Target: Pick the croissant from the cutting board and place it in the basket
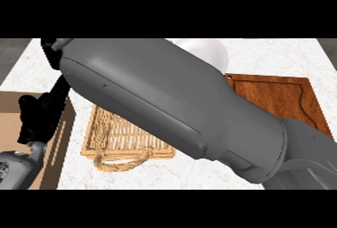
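basket point(121, 136) under big grey forearm point(178, 102), cutting board point(276, 98) beside, left robot hand point(38, 118) relaxed open, no readable writing

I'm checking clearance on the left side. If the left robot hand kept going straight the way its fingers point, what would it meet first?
The left robot hand points up the picture along the counter's left edge. In the picture its fingertips already reach the end of the right arm's grey forearm; depth is unclear, so it might pass beneath.

Smooth grey forearm point(178, 107), black left hand point(36, 116)
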Controlling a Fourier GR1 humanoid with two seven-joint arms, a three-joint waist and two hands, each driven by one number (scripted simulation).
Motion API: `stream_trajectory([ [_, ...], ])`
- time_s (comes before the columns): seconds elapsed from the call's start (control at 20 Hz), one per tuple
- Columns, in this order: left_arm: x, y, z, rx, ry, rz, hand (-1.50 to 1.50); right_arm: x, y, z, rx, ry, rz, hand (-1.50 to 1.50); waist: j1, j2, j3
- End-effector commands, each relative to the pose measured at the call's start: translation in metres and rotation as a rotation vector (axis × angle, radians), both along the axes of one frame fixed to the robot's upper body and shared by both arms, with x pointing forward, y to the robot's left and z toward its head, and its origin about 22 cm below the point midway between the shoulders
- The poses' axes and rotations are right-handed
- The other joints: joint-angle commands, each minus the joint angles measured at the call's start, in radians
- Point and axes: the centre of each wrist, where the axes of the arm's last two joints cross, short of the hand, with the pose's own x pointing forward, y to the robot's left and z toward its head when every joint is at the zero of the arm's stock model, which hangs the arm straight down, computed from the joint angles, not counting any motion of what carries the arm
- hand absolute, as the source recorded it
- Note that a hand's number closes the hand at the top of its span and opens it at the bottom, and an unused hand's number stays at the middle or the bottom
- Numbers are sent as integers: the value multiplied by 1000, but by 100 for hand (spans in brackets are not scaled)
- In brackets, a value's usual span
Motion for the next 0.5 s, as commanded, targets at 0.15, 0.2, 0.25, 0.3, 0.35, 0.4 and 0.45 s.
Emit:
stream_trajectory([
  [0.15,-10,-4,-41,-11,103,35,0,20,-17,-39,17,76,-1,150,-11,9,-27],
  [0.2,-4,-13,-36,-24,119,23,0,24,-21,-46,75,84,8,150,-2,15,-27],
  [0.25,5,-1,-34,-3,129,17,0,22,-20,-43,71,137,19,150,-10,17,-28],
  [0.3,4,-6,-28,-1,109,10,0,28,-25,-57,109,175,-61,150,16,20,-29],
  [0.35,5,-4,-24,-20,107,9,0,35,-32,-65,168,171,-77,150,17,22,-29],
  [0.4,-2,-14,-36,-9,106,1,0,39,-36,-65,166,190,-55,-150,3,18,-28],
  [0.45,-12,-2,-45,-8,125,24,0,40,-39,-69,203,205,-58,-150,7,16,-28],
])
